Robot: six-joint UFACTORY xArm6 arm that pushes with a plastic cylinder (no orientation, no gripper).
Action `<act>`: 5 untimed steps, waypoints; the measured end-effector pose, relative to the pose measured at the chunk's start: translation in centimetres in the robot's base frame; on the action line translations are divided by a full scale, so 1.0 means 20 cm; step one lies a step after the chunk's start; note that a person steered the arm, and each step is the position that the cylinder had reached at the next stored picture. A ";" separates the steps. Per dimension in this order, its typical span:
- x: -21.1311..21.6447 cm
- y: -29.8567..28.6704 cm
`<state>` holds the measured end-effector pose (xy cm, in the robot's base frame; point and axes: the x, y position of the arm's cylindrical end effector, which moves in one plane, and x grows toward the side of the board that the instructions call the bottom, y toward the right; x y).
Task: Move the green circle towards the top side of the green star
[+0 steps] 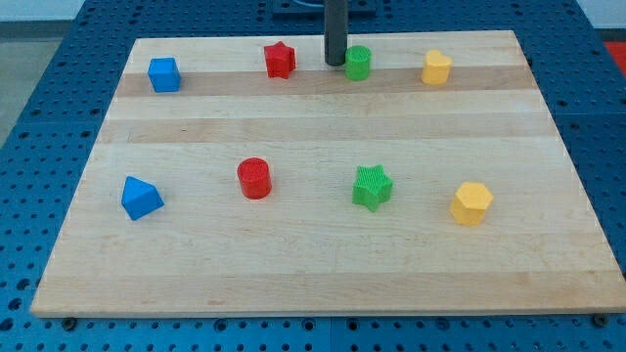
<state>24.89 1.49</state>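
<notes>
The green circle (359, 62) stands near the board's top edge, right of centre. The green star (372, 187) lies lower on the board, well below the circle and slightly to its right. My tip (335, 65) is the lower end of the dark rod, at the circle's left side, touching or almost touching it.
A red star (280, 60) lies left of my tip and a yellow block (436, 68) right of the circle. A blue cube (164, 74) is at the top left, a blue block (141, 198) at the lower left, a red cylinder (254, 178) left of the green star, a yellow hexagon (471, 202) at the lower right.
</notes>
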 end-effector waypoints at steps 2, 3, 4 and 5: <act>-0.20 0.15; -0.18 0.16; -0.06 0.16; 0.10 0.16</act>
<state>26.83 4.71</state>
